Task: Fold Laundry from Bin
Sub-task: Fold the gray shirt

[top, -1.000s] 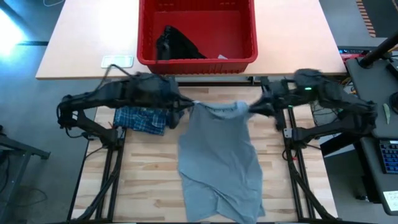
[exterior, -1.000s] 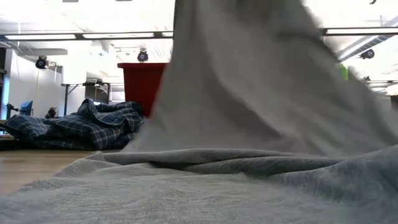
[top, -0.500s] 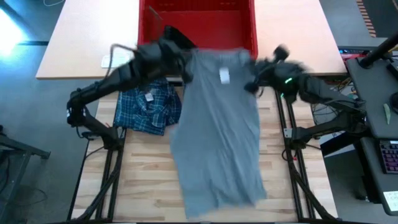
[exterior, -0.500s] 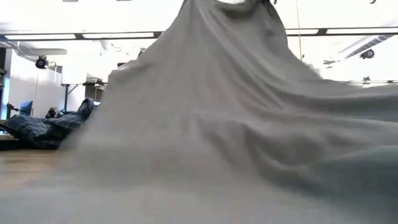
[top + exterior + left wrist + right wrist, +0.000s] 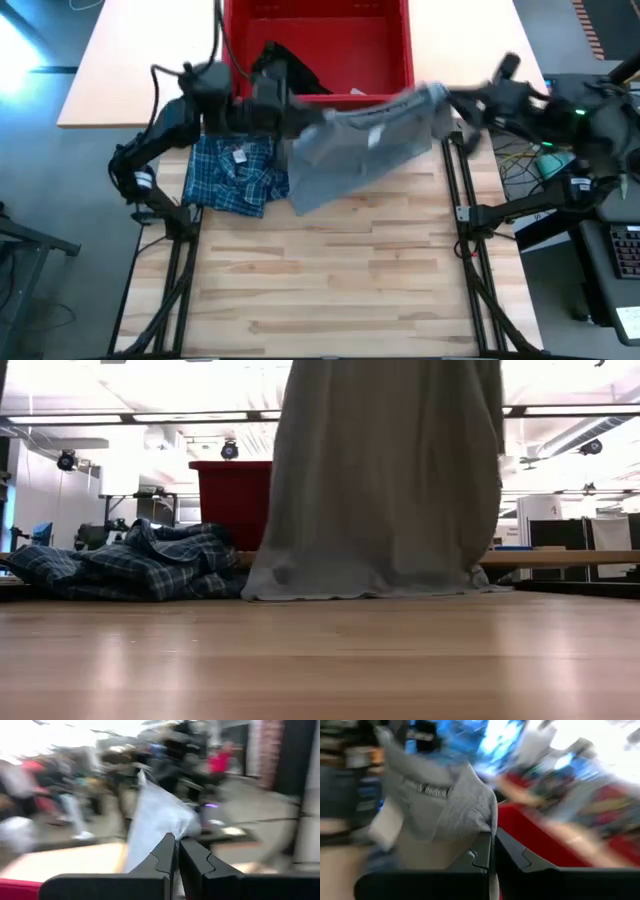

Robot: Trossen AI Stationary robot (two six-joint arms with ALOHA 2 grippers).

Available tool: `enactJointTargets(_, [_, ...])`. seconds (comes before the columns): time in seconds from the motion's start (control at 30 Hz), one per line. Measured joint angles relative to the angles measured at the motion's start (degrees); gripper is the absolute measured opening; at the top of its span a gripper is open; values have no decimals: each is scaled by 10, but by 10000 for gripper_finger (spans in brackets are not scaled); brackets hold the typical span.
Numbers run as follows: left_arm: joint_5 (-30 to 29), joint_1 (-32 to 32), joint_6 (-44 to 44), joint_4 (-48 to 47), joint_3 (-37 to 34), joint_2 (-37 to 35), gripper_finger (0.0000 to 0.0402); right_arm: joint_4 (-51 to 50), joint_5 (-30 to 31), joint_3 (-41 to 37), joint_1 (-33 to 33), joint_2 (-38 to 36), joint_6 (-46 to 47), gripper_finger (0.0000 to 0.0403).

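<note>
A: Where's the grey T-shirt [image 5: 365, 140]?
B: Lifted near the desk's [image 5: 330, 280] far edge, by the red bin [image 5: 318, 95]; left claw [image 5: 300, 122] and right claw [image 5: 447, 108] each clamp a corner.
A: The plaid shirt [image 5: 235, 175]?
B: Heaped at the left edge.

The light grey T-shirt [image 5: 362, 143] hangs stretched out in the air, its lower hem just brushing the wooden desk [image 5: 330, 280] in front of the red bin [image 5: 380, 98]. A small black garment [image 5: 285, 72] lies inside the bin. The blue-and-white plaid shirt [image 5: 236, 175] lies crumpled on the desk beside the T-shirt.
</note>
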Motion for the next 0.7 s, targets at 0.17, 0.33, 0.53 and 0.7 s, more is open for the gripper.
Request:
enactJointTargets(0.17, [13,-90,-68,-18,-70,-17,0,-251,-128,14,31,-8,194,8])
enactJointTargets(0.33, [6,-180,-183,-30,-197,3,0,-337,-251,-121,84,-26,355,8])
enactJointTargets(0.53, [-6,-268,-383,27,-383,24,0,-198,-262,-379,234,-53,515,8])
enactJointTargets(0.7, [9,-328,-507,180,-494,52,0,29,-269,-546,383,-39,646,8])
